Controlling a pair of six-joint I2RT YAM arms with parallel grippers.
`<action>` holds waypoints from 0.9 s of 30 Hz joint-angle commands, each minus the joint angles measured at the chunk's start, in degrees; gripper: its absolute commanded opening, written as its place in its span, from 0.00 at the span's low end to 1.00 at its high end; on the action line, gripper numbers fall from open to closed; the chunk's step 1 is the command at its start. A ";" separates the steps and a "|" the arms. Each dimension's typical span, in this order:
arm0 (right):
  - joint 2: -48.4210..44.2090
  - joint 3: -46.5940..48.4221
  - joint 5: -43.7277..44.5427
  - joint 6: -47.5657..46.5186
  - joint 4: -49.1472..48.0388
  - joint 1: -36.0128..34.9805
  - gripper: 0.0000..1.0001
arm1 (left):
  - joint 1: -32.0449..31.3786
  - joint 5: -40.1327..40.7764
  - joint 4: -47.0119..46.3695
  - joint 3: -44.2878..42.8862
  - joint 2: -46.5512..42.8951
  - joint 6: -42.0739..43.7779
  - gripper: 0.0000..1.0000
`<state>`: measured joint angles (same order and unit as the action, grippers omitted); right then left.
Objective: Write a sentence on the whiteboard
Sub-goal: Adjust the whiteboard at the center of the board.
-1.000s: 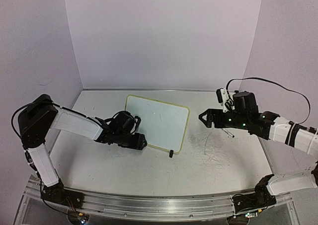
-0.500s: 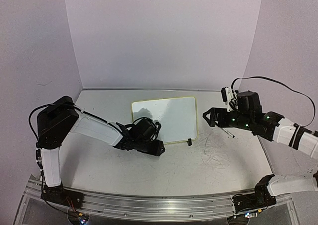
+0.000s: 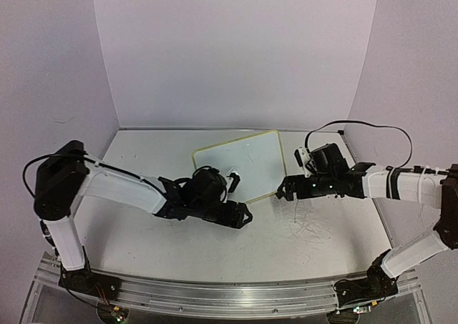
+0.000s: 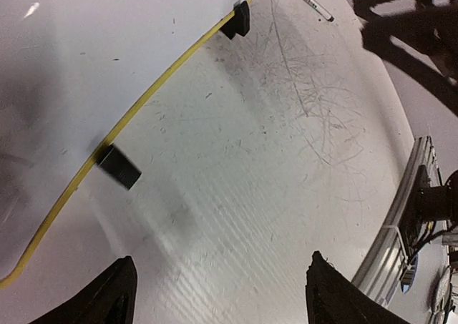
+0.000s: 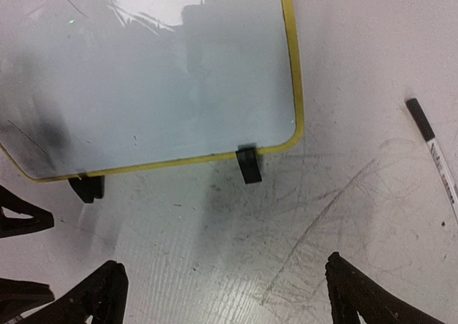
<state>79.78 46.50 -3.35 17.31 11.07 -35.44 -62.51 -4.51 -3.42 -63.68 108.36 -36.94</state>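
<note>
whiteboard shifted right | left fingers, right fingers spread, empty | table scribbled grey | walls lilac

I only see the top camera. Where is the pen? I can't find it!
Observer: The right wrist camera shows the marker lying on the table, beside the whiteboard, not touching it.
Operator: Is the right gripper holding it?
Observer: No. The right gripper is open, only scribbled table between its fingers.
Operator: Any words on the board yet?
Observer: None visible; up close there's just a blurry grey patch near one black foot.
</note>
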 commanded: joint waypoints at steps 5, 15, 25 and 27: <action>5.58 2.96 -25.24 -5.95 -18.79 12.15 0.97 | 5.91 5.76 2.93 16.60 -26.09 -5.68 0.85; 13.09 10.25 -32.84 -5.44 -21.42 16.93 0.98 | 16.49 -0.96 -4.13 20.71 -30.03 -3.89 0.57; 20.79 11.57 -39.90 -0.21 -28.69 21.08 0.85 | 18.10 -3.70 -7.34 13.15 -18.88 1.21 0.37; 21.87 12.27 -40.40 -0.24 -29.05 21.03 0.83 | 18.21 -4.18 -7.62 11.62 -16.70 1.81 0.30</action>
<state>99.49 55.68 -39.41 15.47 -13.38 -14.89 -44.66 -7.26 -7.24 -46.70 88.94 -38.39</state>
